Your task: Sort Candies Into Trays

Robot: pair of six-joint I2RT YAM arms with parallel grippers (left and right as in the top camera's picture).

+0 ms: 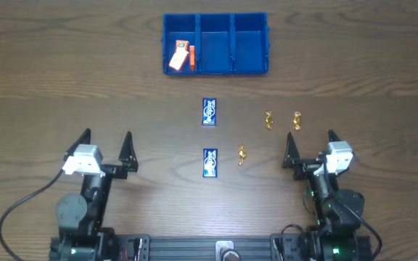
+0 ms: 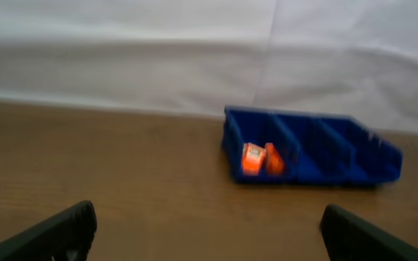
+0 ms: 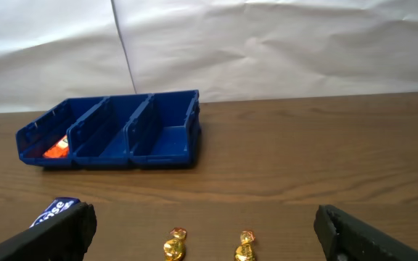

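**Fig.: Both hands released; five candies loose on desk**

**Top view.** Blue tray, 3 compartments, sits at the far side of the desk. Orange candies lie in its left compartment. Two blue packets lie mid-desk, one beyond the other, long axes running away from the arm bases. Three gold candies lie to their right. Left hand and right hand are spread wide, grasping nothing.

**Left wrist view.** Fingers apart; tray well ahead, w/ orange candies in an end compartment.

**Right wrist view.** Two gold candies lie just ahead, betw. the parted fingers; one blue packet is beside a finger; tray farther off.

**Key relation (judged).** Gold candies lie nearest the right hand, so that arm suits them. The packets are approx. equidistant from both hands and call for a grip across the short axis.
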